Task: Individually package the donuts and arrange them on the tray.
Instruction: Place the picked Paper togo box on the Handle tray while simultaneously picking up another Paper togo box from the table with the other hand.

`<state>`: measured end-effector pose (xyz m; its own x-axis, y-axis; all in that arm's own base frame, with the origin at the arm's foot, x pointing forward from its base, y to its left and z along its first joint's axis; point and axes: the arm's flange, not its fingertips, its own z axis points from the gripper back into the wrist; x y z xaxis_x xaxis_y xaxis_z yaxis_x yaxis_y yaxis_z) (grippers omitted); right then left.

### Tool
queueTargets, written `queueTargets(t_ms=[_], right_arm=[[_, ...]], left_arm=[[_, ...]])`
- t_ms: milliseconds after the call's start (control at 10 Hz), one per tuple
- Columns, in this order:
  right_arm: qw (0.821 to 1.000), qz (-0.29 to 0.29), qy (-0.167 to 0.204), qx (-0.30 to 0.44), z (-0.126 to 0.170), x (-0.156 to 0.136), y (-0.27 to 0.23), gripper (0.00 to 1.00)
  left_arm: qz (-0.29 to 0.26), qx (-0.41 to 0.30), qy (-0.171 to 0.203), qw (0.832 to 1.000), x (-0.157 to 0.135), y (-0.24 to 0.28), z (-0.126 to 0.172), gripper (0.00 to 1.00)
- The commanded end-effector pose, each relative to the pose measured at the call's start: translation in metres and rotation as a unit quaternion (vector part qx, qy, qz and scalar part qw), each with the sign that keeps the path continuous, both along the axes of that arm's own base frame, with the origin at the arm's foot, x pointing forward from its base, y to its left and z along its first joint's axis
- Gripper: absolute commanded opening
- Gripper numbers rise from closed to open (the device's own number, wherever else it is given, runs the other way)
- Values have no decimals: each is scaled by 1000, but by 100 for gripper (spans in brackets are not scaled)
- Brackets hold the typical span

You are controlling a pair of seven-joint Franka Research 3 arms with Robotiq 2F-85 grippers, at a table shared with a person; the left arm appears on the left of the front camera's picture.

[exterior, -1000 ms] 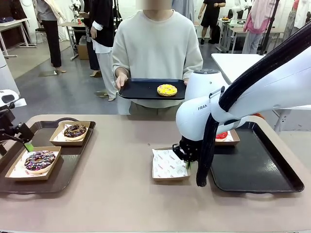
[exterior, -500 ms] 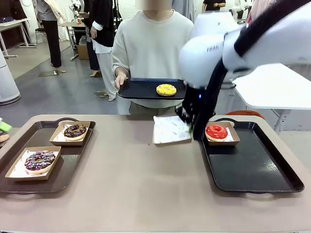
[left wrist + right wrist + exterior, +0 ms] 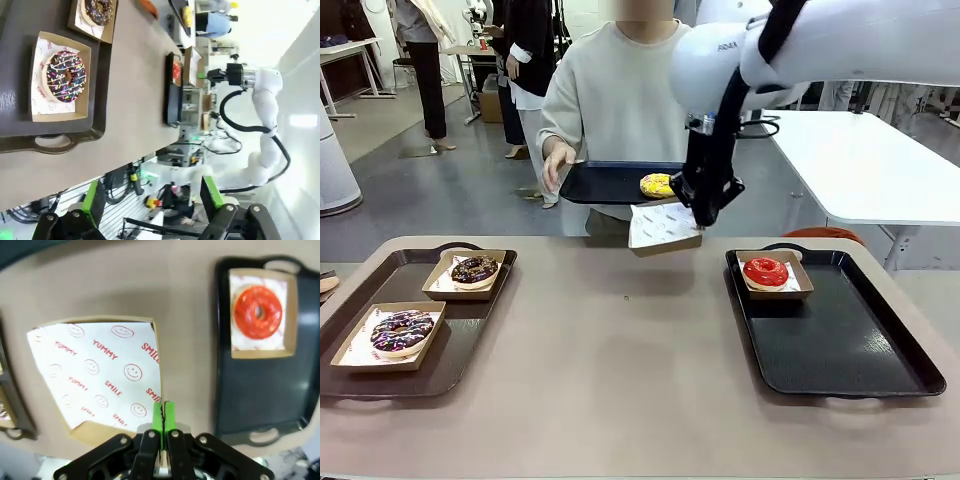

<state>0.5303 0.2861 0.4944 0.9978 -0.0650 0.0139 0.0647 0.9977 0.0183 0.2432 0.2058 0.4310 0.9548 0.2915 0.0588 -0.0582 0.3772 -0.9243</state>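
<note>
My right gripper [image 3: 705, 213] is shut on the edge of an empty paper box [image 3: 665, 228] lined with printed paper, holding it in the air just below the yellow sprinkled donut [image 3: 657, 185]. That donut lies on a black tray [image 3: 605, 184] held by the person. From the right wrist, the gripper [image 3: 162, 419] pinches the box [image 3: 100, 372] at its rim. The red donut [image 3: 766, 271] sits boxed on the right black tray [image 3: 840, 350]. Boxed chocolate [image 3: 474, 269] and purple sprinkled [image 3: 401, 331] donuts rest on the left brown tray [image 3: 470, 340]. My left gripper [image 3: 152, 197] is open, off the table's left end.
The person stands at the far edge, one hand [image 3: 556, 160] on the tray. The table's middle [image 3: 620, 360] is bare. A white table [image 3: 880, 170] stands at the back right, and people stand farther off.
My right arm lifted the empty box off the table and carried it up to the person's tray. The left gripper drew back out of the front view's left edge.
</note>
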Motion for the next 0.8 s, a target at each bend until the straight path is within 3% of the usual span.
queueTargets(t_ms=[0,300,500,600,700], right_arm=[[1000,18,6,-14,14,21,24,0],[1000,22,17,-2,7,33,30,0],[1000,18,21,5,4,37,29,0],[1000,14,23,5,3,38,29,0],[1000,12,25,6,1,40,29,0]], left_arm=[[3,-37,-14,999,11,26,-14,100],[31,-56,-1,998,13,48,-34,100],[35,-50,-17,998,11,54,-34,100],[37,-52,9,998,11,46,-38,100],[37,-52,9,998,11,46,-38,100]])
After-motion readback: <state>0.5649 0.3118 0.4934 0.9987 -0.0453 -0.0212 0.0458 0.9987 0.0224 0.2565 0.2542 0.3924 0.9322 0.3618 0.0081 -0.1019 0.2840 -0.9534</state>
